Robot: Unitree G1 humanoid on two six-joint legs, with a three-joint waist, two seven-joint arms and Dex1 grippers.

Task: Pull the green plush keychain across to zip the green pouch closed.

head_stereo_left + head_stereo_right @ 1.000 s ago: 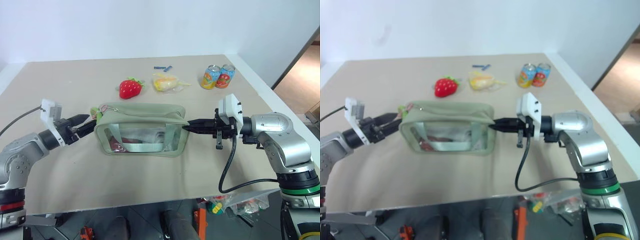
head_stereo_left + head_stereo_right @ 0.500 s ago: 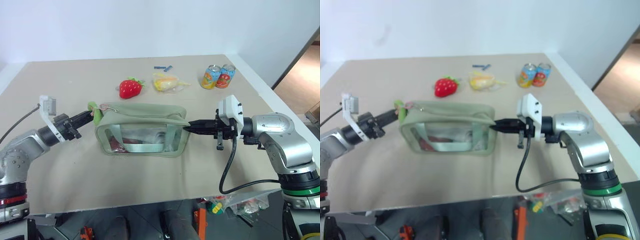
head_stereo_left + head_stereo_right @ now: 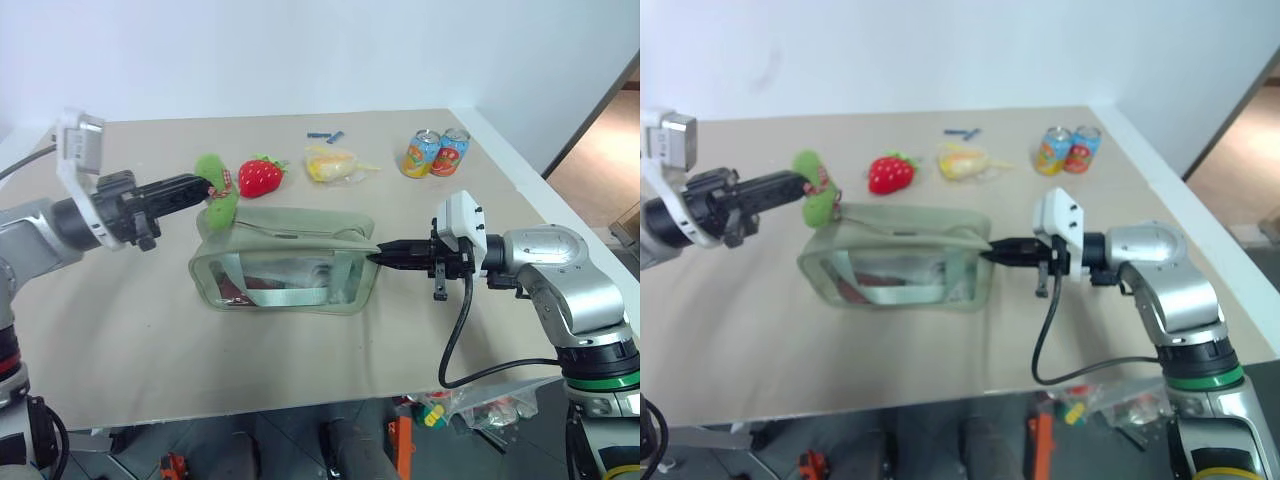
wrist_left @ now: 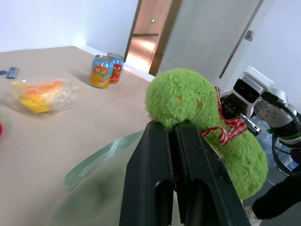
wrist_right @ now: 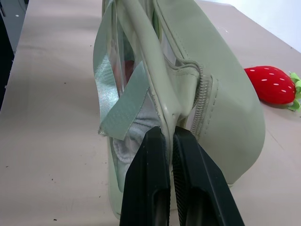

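My left gripper (image 3: 203, 186) is shut on the green plush keychain (image 3: 218, 195), a lime-green plush with a red checked ribbon, held in the air above the left end of the green pouch (image 3: 300, 235). In the left wrist view the black fingers (image 4: 157, 155) pinch the plush (image 4: 188, 99) at its lower edge. The sage-green pouch lies on the table with its clear window facing me. At the pouch's right end my right gripper (image 3: 378, 256) is shut on the seam, and the fingertips (image 5: 155, 141) clamp the fabric (image 5: 221, 108) beside the zip.
Behind the pouch lie a red plush strawberry (image 3: 259, 176) and a yellow plastic packet (image 3: 331, 163). Two drink cans (image 3: 436, 153) stand at the back right, and a small blue object (image 3: 325, 135) lies further back. The table's right edge (image 3: 520, 190) runs close behind my right arm.
My left gripper has shut on the keychain and risen up, lifting it above the pouch's left end. The right gripper and the pouch's right end stayed put.
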